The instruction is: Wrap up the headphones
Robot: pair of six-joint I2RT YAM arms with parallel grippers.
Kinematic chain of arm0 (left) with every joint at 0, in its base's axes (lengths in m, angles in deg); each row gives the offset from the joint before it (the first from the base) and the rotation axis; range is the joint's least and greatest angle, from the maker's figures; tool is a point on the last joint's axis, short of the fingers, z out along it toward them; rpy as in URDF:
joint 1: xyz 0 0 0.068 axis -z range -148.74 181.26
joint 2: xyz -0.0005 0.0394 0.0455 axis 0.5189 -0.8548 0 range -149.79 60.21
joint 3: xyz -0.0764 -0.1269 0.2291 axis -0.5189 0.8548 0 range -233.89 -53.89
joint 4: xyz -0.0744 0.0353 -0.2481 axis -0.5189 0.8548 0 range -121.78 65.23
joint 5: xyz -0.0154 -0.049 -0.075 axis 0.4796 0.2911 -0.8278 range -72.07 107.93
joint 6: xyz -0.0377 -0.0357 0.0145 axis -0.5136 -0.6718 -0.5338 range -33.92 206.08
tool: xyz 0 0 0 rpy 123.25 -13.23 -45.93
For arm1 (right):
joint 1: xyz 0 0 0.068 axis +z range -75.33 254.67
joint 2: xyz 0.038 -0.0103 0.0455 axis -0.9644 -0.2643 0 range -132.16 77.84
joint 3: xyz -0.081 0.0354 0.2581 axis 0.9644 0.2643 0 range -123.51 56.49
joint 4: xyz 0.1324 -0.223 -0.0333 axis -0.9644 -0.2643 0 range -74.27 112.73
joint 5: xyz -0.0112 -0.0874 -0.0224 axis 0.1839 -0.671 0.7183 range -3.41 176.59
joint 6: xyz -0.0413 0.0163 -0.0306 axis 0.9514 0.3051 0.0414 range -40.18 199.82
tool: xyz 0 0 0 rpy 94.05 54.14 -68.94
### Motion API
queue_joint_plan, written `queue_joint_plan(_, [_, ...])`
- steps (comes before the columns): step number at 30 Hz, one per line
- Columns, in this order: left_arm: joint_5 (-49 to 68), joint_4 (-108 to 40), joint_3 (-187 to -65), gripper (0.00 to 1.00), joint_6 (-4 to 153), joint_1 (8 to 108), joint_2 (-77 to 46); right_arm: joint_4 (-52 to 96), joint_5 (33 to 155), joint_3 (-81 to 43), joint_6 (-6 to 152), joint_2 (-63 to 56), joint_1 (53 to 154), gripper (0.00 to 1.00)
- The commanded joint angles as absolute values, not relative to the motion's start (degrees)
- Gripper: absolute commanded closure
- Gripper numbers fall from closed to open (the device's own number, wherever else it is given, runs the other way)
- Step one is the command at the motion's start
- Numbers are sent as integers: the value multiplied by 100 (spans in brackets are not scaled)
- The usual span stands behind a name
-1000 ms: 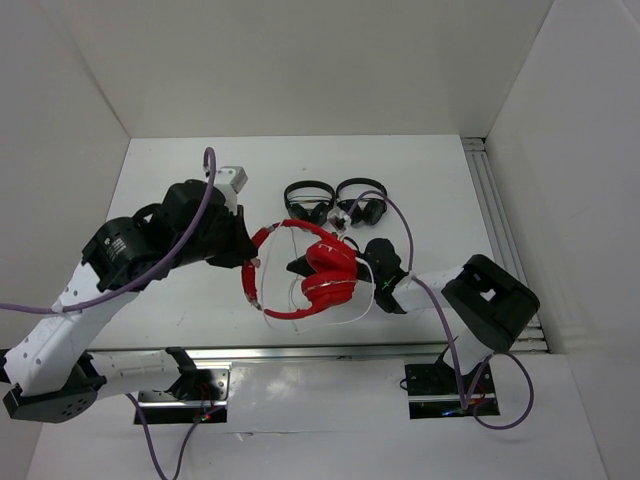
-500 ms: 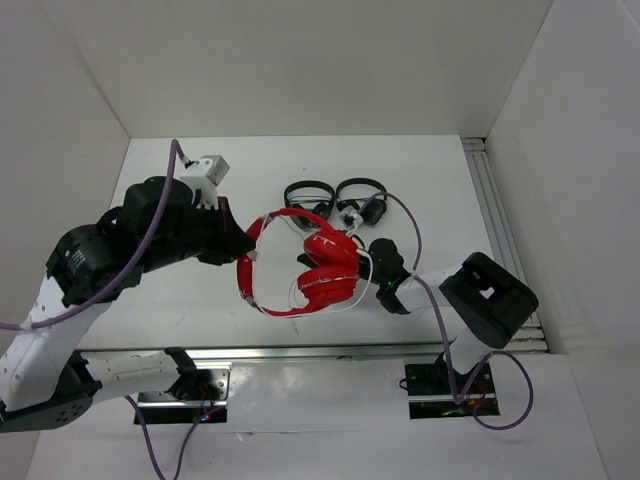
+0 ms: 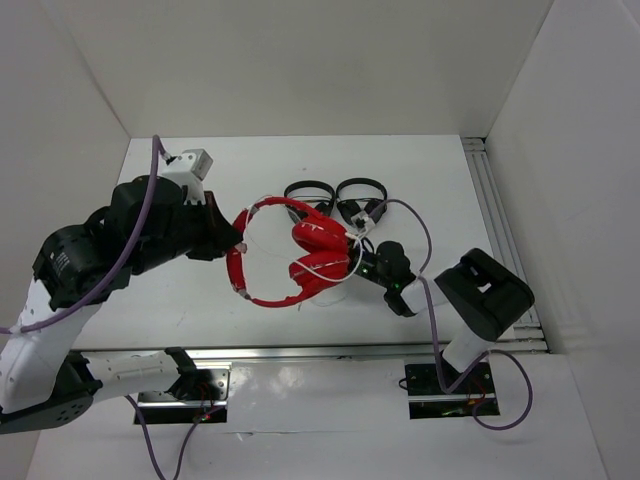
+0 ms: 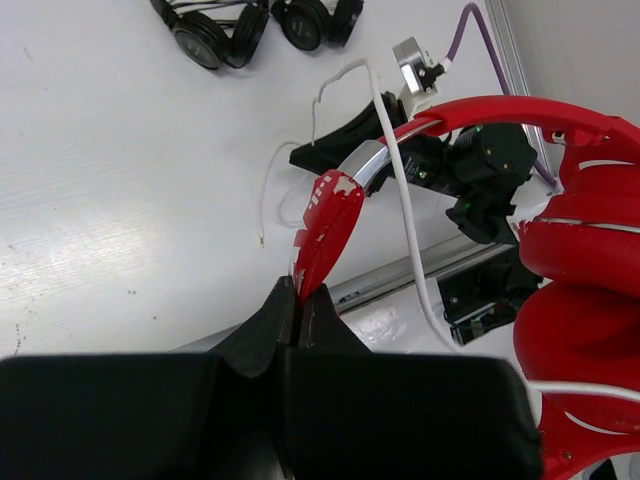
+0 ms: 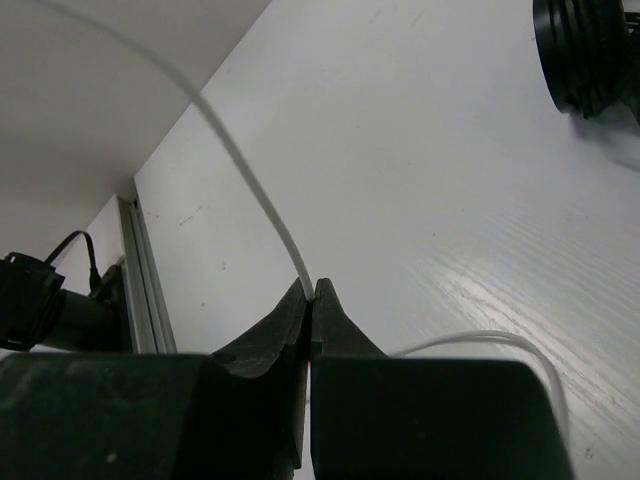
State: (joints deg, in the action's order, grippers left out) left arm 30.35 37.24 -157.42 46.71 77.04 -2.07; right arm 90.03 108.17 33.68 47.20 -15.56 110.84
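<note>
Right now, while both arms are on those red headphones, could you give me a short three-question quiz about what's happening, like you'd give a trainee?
1. What is the left gripper pinching?
A) the headband of the red headphones
B) a black earcup
C) nothing
2. True or false: the right gripper is shut on the thin white cable.
3. How many small black headphones lie on the table beyond the red pair?
Key: 1 A; 2 true; 3 two.
</note>
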Motion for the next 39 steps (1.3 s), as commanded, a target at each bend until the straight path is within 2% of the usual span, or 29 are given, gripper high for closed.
queue_joint_plan(1, [3444,3309,-16050,100,4320,7679,-201,9497,10952,3477,4695,-1742,11114,100])
queue_joint_plan(10, [4227,3414,-16542,100,4196,7171,-561,9647,10689,3960,4801,-1849,11431,100])
queue_joint_plan(15, [4350,3476,-17007,100,4504,6625,-992,9480,10312,4207,4915,-1367,11765,100])
queue_joint_plan(23, [4289,2950,-16728,100,4767,5694,-1327,7820,9301,4059,5476,-83,13082,100])
queue_joint_plan(31, [4649,2703,-16307,100,4891,5034,-1757,5843,7817,3522,5785,1603,15022,100])
queue_joint_plan(32, [4649,2702,-16227,100,4951,4972,-1757,5467,7398,3365,5785,1719,15226,100])
queue_joint_plan(39, [4667,2352,-15576,100,5075,4558,-1872,4163,6533,2451,6198,2106,16229,100])
